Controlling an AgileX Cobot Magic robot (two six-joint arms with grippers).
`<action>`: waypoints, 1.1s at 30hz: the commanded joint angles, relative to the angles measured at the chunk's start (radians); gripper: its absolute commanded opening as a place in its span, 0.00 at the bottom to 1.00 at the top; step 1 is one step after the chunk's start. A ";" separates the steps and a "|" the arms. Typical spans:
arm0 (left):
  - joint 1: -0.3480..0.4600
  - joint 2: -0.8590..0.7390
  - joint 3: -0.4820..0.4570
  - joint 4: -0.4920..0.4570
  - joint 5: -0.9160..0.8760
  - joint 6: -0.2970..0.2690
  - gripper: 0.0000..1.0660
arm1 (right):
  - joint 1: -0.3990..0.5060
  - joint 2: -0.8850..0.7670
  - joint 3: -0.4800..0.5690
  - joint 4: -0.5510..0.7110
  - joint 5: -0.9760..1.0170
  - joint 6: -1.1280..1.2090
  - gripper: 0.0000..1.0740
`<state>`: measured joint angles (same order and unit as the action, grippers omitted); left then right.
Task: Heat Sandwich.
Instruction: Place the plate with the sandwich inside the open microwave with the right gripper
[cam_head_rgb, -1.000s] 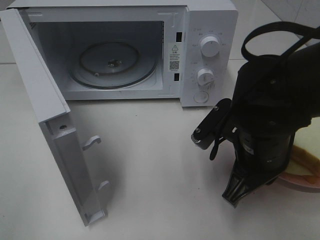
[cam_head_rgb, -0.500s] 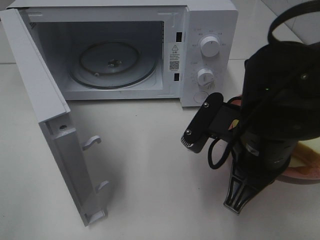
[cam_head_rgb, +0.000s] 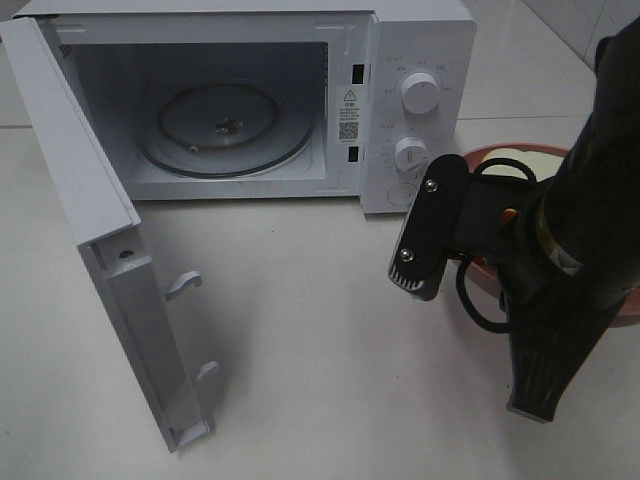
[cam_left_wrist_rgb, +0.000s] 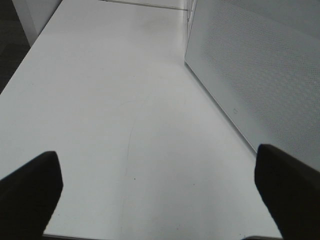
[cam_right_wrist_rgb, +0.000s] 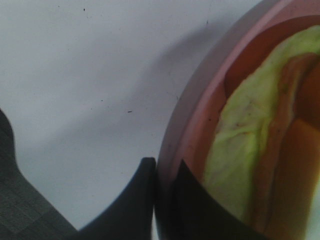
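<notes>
Item: sandwich, lying on the pink plate, placed to the right of the microwave and wholly outside its cavity. Right gripper: fingers pinched on the plate rim, one inside and one outside; the sandwich itself is not gripped. Left gripper: fingers spread wide, nothing held. Handling note: the plate is best kept level and carried low to the glass turntable, so that nothing slides.

The microwave front bears a warning-triangle label and QR code, wording illegible.
</notes>
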<state>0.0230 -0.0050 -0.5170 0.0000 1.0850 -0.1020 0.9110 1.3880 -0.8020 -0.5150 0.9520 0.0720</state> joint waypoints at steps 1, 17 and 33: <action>-0.005 -0.022 0.000 0.000 -0.011 -0.003 0.91 | 0.003 -0.041 0.000 -0.023 0.004 -0.146 0.02; -0.005 -0.022 0.000 0.000 -0.011 -0.003 0.91 | 0.003 -0.063 0.000 -0.019 -0.102 -0.522 0.03; -0.005 -0.022 0.000 0.000 -0.011 -0.003 0.91 | 0.003 -0.062 0.000 0.060 -0.228 -0.948 0.03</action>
<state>0.0230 -0.0050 -0.5170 0.0000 1.0850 -0.1020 0.9110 1.3330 -0.8020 -0.4400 0.7600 -0.8270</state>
